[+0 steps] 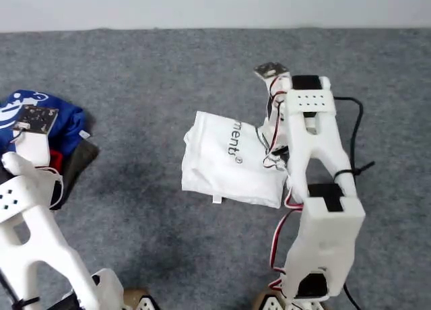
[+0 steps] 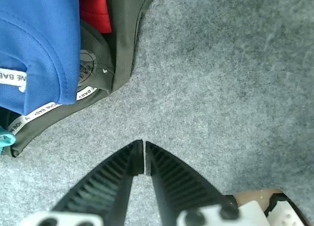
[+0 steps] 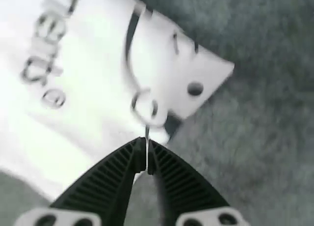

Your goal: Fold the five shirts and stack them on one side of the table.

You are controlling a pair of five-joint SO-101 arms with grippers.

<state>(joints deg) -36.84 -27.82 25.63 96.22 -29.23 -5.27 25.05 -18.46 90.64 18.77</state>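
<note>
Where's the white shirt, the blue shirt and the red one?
white shirt (image 1: 229, 165): high view, middle of the folded cloth.
blue shirt (image 2: 39, 39): left wrist view, on its blue cloth.
red shirt (image 2: 95, 10): left wrist view, the red bit beside the blue.

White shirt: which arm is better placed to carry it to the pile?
Right. The right end effector sits at the white shirt's edge; the left end effector hangs beside the pile, apart from that shirt.

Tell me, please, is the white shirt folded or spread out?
Folded: the white shirt lies as a compact rectangle, no sleeves sticking out.
</note>
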